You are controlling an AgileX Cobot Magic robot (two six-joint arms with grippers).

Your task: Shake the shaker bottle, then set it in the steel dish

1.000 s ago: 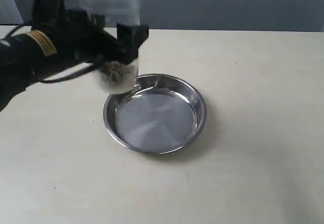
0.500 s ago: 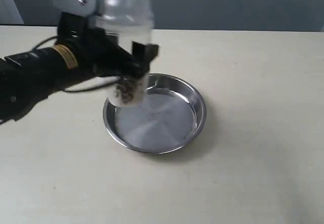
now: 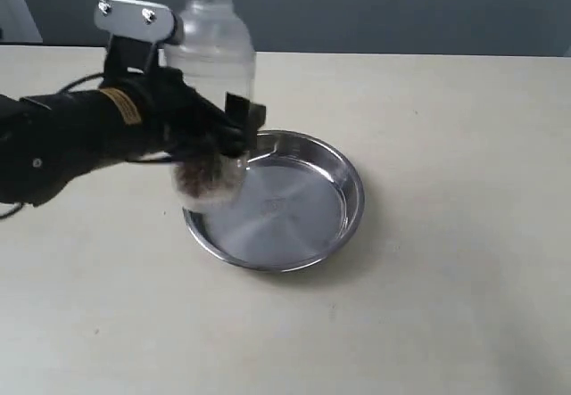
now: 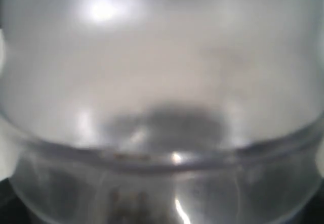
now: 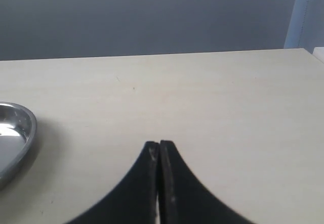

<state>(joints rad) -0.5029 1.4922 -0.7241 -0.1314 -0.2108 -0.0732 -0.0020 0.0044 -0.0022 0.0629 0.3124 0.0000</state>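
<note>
Holding the shaker bottle [image 3: 211,61] upright in the left claw [image 3: 217,135], jaws spread wide around its body, over the steel dish [image 3: 346,201] rim nearest the surface's [image 3: 446,279] left edge. Resting with the right claw [image 5: 159,150] pinched closed, well apart.

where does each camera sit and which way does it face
Exterior: off the arms, angled down over the table at the steel dish; shows the left arm, left gripper holding the shaker bottle.
Left wrist: on the left arm, close against the bottle; gripper not clearly visible.
Right wrist: low over the table, facing the grey wall; shows the shut right gripper.
Shared: exterior and right wrist both see the dish.
</note>
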